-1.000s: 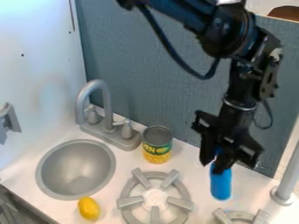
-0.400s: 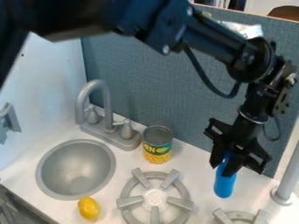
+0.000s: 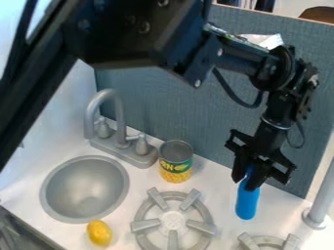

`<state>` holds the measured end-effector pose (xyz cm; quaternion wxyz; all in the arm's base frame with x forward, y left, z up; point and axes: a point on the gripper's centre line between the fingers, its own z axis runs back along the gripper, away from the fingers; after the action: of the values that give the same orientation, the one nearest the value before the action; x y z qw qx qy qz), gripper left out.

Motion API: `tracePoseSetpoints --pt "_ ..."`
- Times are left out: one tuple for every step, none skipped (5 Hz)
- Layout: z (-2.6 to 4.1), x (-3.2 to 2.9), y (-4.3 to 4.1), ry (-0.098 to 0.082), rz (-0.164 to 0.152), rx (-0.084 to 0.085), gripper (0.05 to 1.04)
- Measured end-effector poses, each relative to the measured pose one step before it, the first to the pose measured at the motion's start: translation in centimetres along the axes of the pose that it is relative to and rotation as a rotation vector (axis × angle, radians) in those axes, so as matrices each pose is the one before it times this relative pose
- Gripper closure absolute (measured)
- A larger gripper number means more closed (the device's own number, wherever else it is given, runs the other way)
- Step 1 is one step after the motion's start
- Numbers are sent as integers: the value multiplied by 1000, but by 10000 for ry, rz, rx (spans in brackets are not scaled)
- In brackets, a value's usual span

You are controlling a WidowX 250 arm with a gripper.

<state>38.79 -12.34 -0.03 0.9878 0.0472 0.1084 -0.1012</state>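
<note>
My gripper (image 3: 249, 178) hangs at the right side, in front of the grey-blue back panel, and is shut on the upper end of a blue bottle-like object (image 3: 247, 202). The blue object points down, nearly upright, right of the left burner. Whether its lower end touches the white counter I cannot tell. A corn can (image 3: 176, 161) stands upright to the left of the gripper, near the back panel.
A grey sink (image 3: 85, 189) with a faucet (image 3: 120, 128) lies at the left, a yellow lemon-like object (image 3: 99, 232) by its front rim. Burners (image 3: 174, 221) sit in front, and a grey post (image 3: 321, 199) rises at the right edge.
The gripper and the blue object first shifted right, then came slightly back left; the object is now more upright than in the middle frame. The upper arm has swung into view from the upper left.
</note>
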Motion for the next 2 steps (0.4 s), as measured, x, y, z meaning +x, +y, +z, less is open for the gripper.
tracePoseSetpoints --pt "-279 632 -208 405 -237 -26 741" --pt "-863 -200 161 354 60 147 741"
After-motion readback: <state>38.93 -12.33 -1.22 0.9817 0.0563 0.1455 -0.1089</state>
